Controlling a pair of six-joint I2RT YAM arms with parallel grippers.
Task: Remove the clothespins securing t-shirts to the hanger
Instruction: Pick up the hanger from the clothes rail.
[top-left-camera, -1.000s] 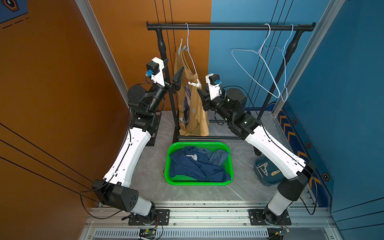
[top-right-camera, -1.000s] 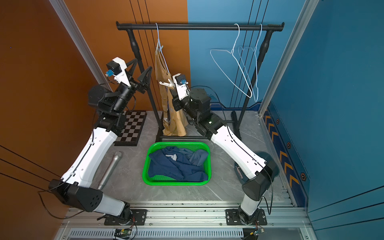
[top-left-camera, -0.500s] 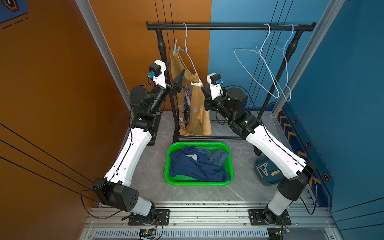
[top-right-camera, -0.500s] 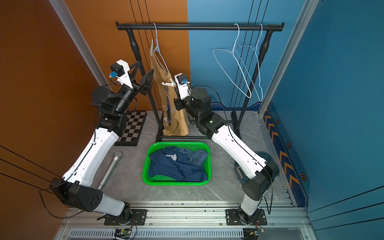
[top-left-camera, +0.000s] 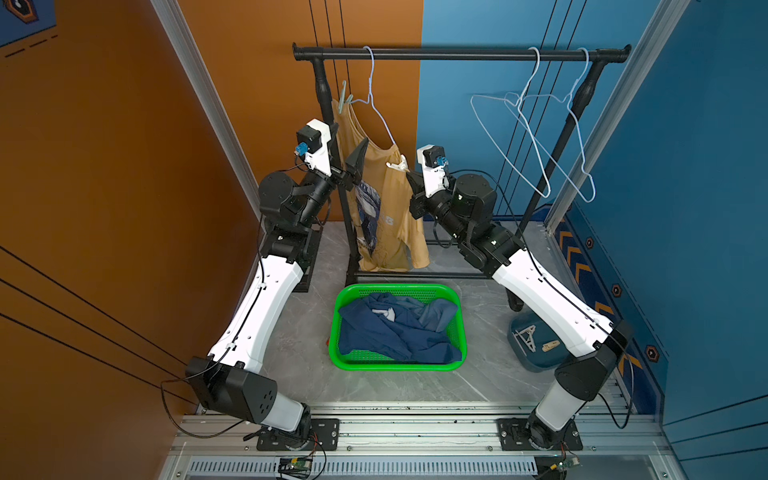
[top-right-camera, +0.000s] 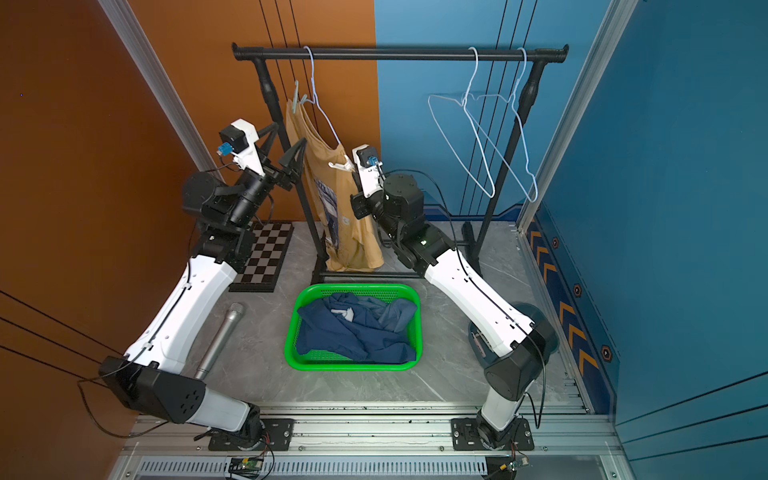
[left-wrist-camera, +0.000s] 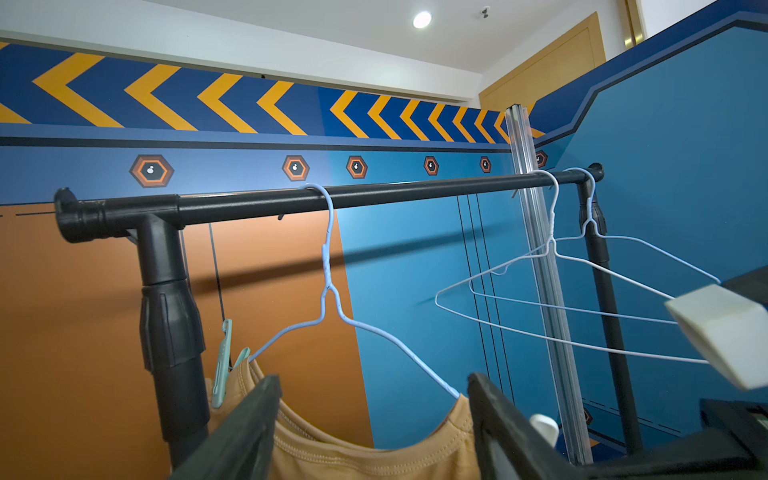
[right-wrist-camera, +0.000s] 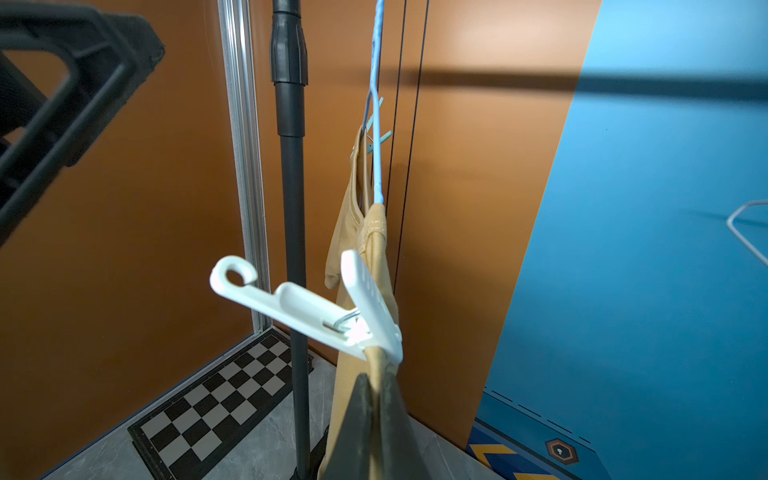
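**Mustard shirt steadied beneath the white peg**

The mustard t-shirt (top-left-camera: 386, 224) is hung on a pale blue wire hanger (left-wrist-camera: 328, 266) from the black rail (top-left-camera: 457, 53) and is pinned at both shoulders. A white clothespin (right-wrist-camera: 307, 311) is clipped on the shoulder toward the right arm. A pale green clothespin (left-wrist-camera: 222, 361) is clipped on the far shoulder, near the rack's upright.

The right gripper (right-wrist-camera: 376, 388) is clenched on a fold of the shirt just beneath the white clothespin. This is judged to be done so that the cloth is drawn taut and the hanger kept from swinging. The left gripper (left-wrist-camera: 372, 382) is held released near the collar, jaws wide apart, with nothing grasped. It is judged to be placed for a pinch on a peg's tails.

The white clothespin is made of smooth moulded plastic, with a curled hook at one tail and a wire spring at the pivot. The shirt is made of soft, limp knit with a ribbed collar.

The navy t-shirt (top-left-camera: 374, 332) and the slate-blue t-shirt (top-left-camera: 436, 311) are seen crumpled in the green mesh basket (top-left-camera: 399, 286) on the floor. Two bare wire hangers (top-left-camera: 536, 137) are seen on the rail.
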